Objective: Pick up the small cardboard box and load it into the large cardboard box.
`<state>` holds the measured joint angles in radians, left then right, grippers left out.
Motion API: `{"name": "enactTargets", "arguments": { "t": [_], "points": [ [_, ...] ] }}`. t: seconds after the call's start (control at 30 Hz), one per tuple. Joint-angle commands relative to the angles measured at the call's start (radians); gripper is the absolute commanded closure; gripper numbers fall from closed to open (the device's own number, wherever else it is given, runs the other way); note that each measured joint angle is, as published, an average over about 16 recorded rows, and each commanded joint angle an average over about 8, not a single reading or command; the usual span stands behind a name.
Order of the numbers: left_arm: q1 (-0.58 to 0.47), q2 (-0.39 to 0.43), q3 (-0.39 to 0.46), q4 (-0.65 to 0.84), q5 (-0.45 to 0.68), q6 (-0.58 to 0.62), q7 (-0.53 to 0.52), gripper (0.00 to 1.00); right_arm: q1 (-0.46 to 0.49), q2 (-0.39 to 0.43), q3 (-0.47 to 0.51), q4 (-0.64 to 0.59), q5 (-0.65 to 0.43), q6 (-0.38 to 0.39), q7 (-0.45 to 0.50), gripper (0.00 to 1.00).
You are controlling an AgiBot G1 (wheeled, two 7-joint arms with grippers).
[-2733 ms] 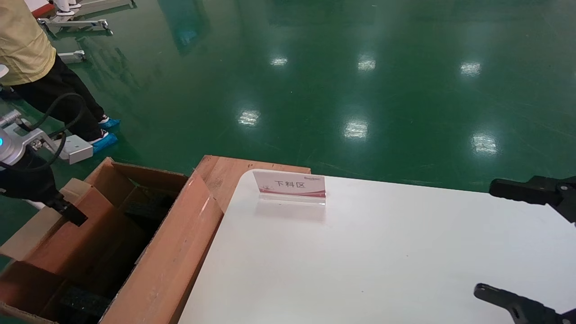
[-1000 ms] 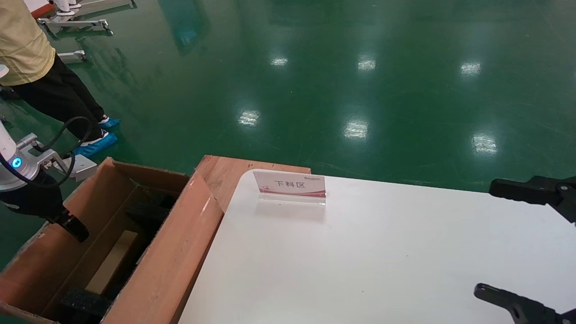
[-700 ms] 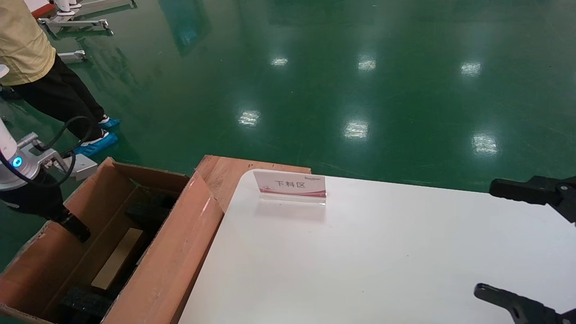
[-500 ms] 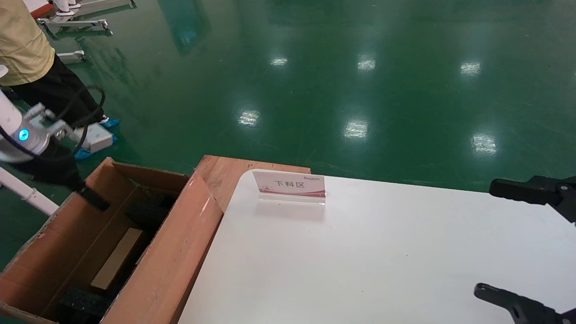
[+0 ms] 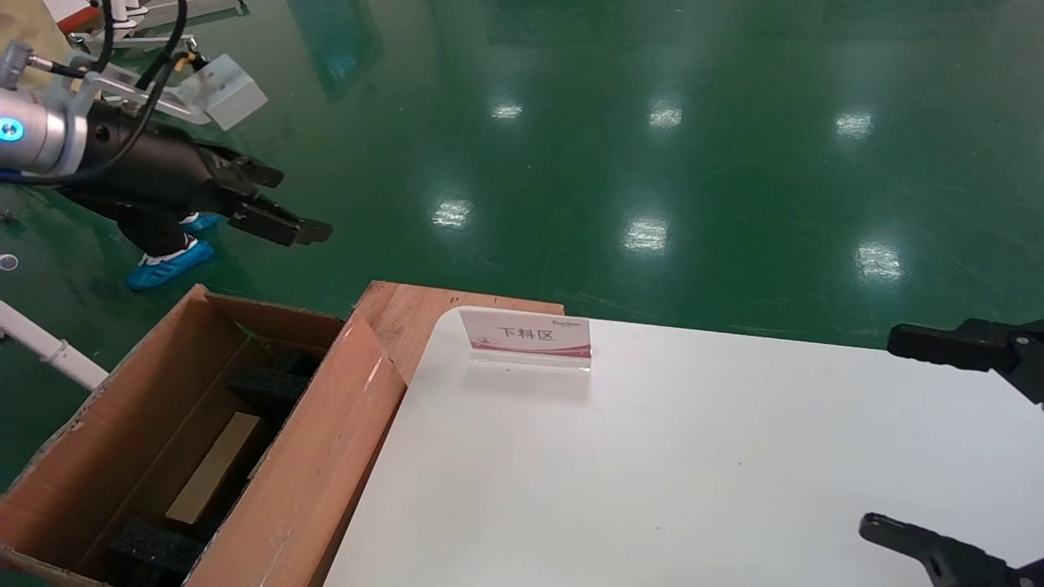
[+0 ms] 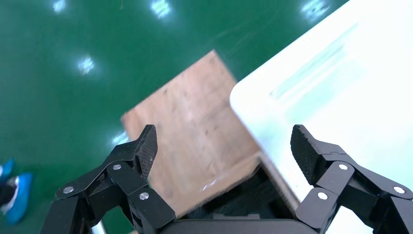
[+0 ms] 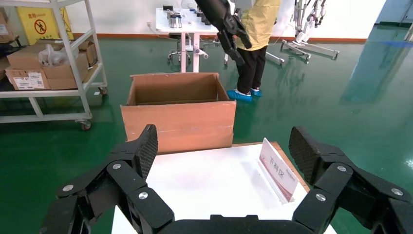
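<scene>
The large cardboard box (image 5: 310, 456) stands open on the floor at the table's left edge, with black foam pieces (image 5: 269, 387) inside. A tan cardboard face (image 5: 214, 466), seemingly the small cardboard box, lies low inside it between the foam. My left gripper (image 5: 294, 204) is open and empty, raised high above the floor behind the carton. In the left wrist view the left gripper (image 6: 224, 146) looks down at the wooden board (image 6: 190, 141). My right gripper (image 5: 897, 436) is open and empty over the table's right side; the right wrist view (image 7: 221, 146) faces the carton (image 7: 178, 122).
A white table (image 5: 652, 473) carries a small sign stand (image 5: 526, 336). A flat wooden board (image 5: 408, 314) juts out behind the carton. A person (image 7: 258, 29) in blue shoe covers (image 5: 167, 265) stands behind the carton. A shelf rack (image 7: 48, 63) stands farther off.
My left gripper let go of the small box inside the carton, then rose out and swung up and back. The tan face now shows in the carton. The right arm has not moved.
</scene>
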<state>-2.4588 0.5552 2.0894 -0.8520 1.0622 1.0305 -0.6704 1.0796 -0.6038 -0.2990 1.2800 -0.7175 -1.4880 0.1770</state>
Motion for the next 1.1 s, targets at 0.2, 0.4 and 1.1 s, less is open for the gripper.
{"name": "enactTargets", "arguments": {
  "t": [0.2,0.4,1.1],
  "points": [
    [-0.001,-0.024,-0.046,-0.068,-0.027,-0.017,0.021,0.00,0.000,0.000,0.000,0.000,0.000,0.000,0.000,0.00],
    [0.104,-0.018,-0.181,-0.100,-0.050,0.018,0.056,0.00,0.000,0.000,0.000,-0.001,0.000,0.000,0.000,0.00],
    [0.596,0.010,-0.807,-0.227,-0.158,0.190,0.220,0.00,-0.001,-0.001,0.003,0.000,-0.002,-0.001,0.001,0.00]
  ]
}}
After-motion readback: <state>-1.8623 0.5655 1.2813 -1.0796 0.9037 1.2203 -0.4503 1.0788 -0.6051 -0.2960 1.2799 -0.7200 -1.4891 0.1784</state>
